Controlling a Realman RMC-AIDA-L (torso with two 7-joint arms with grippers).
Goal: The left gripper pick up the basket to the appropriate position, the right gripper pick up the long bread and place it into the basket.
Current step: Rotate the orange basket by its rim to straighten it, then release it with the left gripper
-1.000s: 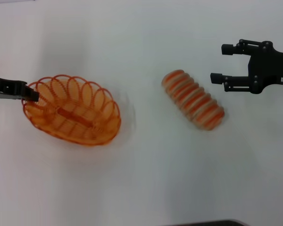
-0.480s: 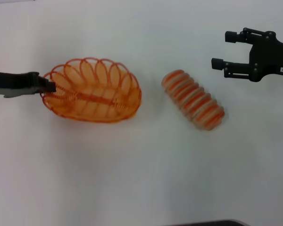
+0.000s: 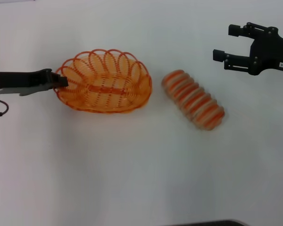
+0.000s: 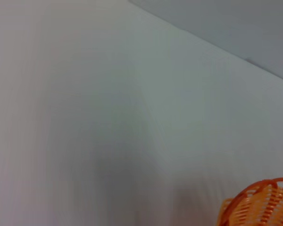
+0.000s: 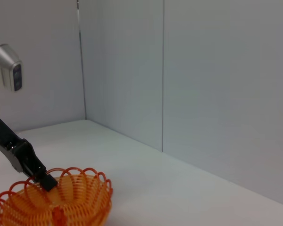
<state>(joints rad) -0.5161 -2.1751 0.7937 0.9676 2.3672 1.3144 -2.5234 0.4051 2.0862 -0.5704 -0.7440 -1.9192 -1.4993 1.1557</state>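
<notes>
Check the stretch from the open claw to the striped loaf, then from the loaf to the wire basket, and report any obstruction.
Nothing visible blocks either stretch. The right gripper, open, sits beyond the long bread with bare table between. Only bare table separates the bread from the basket, which the left gripper grips by its rim.

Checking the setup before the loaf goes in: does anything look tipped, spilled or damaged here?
Nothing stands out. The basket sits upright and whole, with the left gripper shut on its rim. The long bread lies intact on the table, apart from the basket. The right gripper hangs open beyond the loaf.
</notes>
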